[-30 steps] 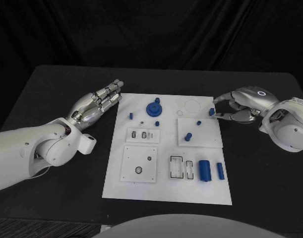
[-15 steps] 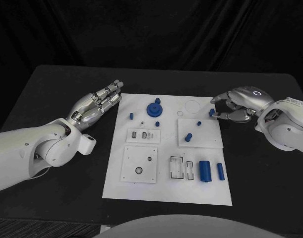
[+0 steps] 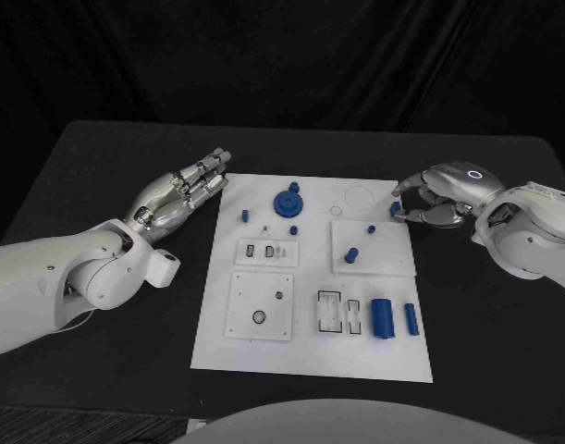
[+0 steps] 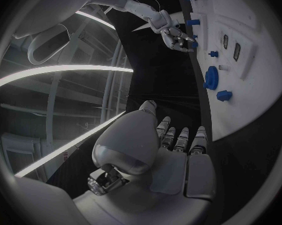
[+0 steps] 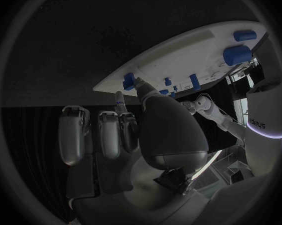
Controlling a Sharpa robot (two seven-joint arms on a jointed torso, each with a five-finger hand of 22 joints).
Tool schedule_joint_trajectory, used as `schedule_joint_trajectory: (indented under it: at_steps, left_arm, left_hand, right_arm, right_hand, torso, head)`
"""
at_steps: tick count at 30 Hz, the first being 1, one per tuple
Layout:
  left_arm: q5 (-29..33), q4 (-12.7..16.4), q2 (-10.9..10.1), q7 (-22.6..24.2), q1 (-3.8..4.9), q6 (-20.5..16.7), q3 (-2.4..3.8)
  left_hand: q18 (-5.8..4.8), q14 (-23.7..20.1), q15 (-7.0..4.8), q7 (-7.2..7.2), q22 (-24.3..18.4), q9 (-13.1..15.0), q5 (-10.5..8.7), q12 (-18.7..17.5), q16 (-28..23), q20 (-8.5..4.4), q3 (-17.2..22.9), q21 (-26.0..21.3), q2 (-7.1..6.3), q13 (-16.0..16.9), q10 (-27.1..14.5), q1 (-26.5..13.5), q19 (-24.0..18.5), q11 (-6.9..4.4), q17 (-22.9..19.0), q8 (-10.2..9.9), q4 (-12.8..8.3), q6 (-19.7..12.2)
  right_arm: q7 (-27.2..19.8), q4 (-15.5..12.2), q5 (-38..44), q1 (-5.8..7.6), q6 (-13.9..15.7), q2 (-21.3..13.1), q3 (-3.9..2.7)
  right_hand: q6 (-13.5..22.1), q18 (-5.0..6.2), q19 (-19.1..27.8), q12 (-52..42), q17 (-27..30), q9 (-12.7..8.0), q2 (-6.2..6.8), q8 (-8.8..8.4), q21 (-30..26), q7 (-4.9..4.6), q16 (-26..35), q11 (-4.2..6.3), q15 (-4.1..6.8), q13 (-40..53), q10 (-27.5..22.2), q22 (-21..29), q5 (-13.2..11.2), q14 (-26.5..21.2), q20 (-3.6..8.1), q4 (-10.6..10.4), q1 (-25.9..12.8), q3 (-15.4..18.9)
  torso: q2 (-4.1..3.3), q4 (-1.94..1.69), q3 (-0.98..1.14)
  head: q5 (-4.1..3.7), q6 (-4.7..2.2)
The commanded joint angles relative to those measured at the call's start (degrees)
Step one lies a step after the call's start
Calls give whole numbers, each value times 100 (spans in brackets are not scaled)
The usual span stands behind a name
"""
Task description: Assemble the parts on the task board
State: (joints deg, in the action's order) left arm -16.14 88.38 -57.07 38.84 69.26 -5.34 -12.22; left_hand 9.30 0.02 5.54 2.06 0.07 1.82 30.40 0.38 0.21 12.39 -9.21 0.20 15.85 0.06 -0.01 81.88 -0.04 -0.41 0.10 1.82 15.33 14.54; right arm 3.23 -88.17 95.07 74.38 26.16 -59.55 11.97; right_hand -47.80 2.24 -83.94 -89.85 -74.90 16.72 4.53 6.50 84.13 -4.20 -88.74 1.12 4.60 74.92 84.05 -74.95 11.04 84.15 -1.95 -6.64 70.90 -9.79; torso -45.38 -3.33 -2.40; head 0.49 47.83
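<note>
Head view: blue part [image 3: 396, 210] at right hand [image 3: 438, 197] fingertips

Left hand [image 3: 182, 196] flat, right hand [image 3: 439, 196] curled

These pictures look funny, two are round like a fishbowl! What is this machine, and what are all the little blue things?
It is a robot with two white arms, each ending in a silver hand. The square picture comes from a camera on its head, looking down at a black table. The two round pictures come from cameras at its wrists, so each one looks out over that arm's own hand, and straight edges look bent.

In the middle lies a white task board, a kind of puzzle plate. The blue parts go on it: a round gear-like piece, a fat cylinder and some small pegs.

The left hand lies flat beside the board, holding nothing. The right hand is at the board's far corner, its fingertips around a small blue part.
</note>
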Motion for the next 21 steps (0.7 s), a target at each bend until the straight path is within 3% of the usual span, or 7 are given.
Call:
schedule_joint_trajectory:
  at_steps: [1,21]
  left_arm:
    - [26,4,8,909,-1,80,4]
    - [26,-8,10,883,-4,115,4]
  left_hand:
    - [94,-2,44,31,-7,5,31,-38,-21,31,40,-20,-7,-6,1,60,4,52,-10,9,-9,-8]
    - [94,-2,48,36,-7,5,30,-38,-21,35,57,-20,-7,-6,1,65,4,56,-10,8,-17,-10]
  right_arm:
    - [94,38,54,-25,94,19,-2]
    - [48,145,59,-95,163,133,-3]
  right_hand:
    - [-66,-56,-284,-15,-1206,21,-3,56,-39,-15,28,2,3,1508,595,-1274,-6,524,17,10,84,33]
    - [-219,-54,-283,-15,-1201,211,-15,370,-54,-8,28,5,5,1508,595,-1276,29,523,17,33,198,78]
  torso:
    - [-7,4,5]
    - [-2,5,2]
  head:
    - [-7,0]
    - [-9,41]
